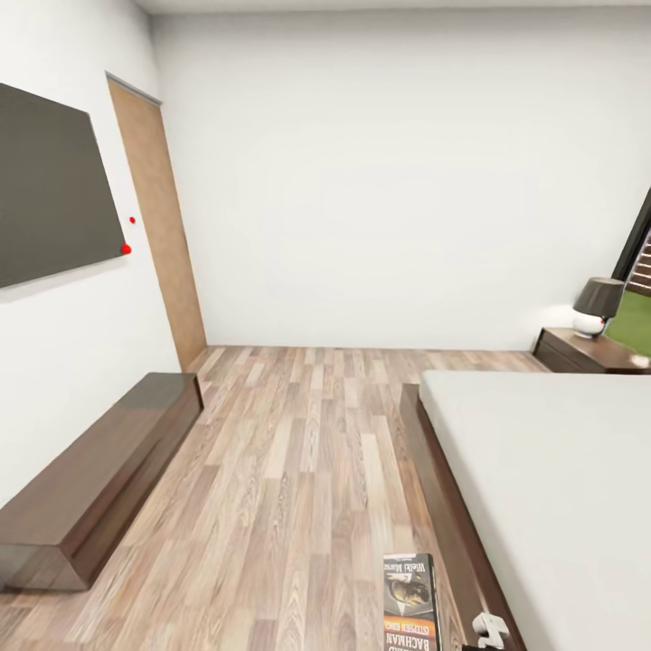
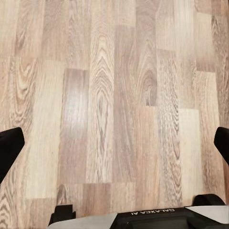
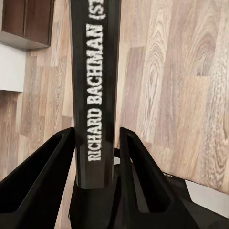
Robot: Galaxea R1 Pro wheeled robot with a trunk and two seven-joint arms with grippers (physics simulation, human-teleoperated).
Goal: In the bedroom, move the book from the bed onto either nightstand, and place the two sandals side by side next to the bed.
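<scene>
Head view: the book (image 1: pixel 410 604) rides low beside the bed (image 1: pixel 542 470), carried toward the nightstand (image 1: pixel 579 351) by the far wall; the next move likely calls for driving closer, then setting it down.

Left wrist view: the left pincer (image 2: pixel 114 148) is spread over bare floor (image 2: pixel 114 71).

Right wrist view: the right pincer (image 3: pixel 98 148) pinches the book's spine, lettering legible.

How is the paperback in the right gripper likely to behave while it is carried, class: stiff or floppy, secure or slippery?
The book looks thick, so it is probably rather heavy and may flex only a little. The right gripper pinches it at one end by the spine, so the free end could sag or swing. Its glossy-looking cover might slip if the grip loosens.
</scene>
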